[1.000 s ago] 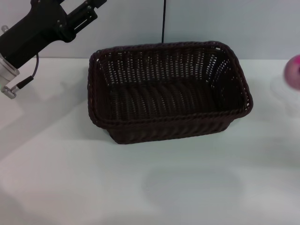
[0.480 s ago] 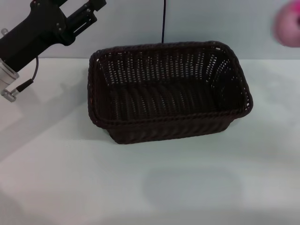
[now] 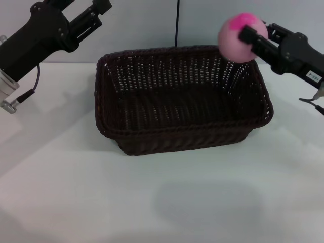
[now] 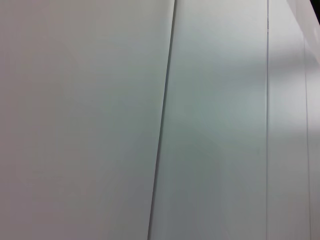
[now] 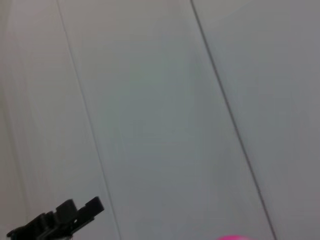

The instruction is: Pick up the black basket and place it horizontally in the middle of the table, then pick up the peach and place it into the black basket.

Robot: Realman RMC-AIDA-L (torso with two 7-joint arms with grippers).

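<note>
The black basket (image 3: 179,98) stands lengthwise across the middle of the white table (image 3: 162,197). My right gripper (image 3: 242,36) is shut on the pink peach (image 3: 238,39) and holds it in the air above the basket's far right corner. A sliver of the peach (image 5: 235,238) shows at the edge of the right wrist view. My left gripper (image 3: 98,9) is raised at the far left, clear of the basket. It also shows far off in the right wrist view (image 5: 75,212).
A thin dark seam (image 3: 176,23) runs down the grey wall behind the basket. The left wrist view shows only the wall panels (image 4: 160,120). Bare tabletop lies in front of the basket and on both sides.
The peach has come in from the right edge, risen and moved left to above the basket's far right corner, and my right arm has come into view. The left arm has barely moved.
</note>
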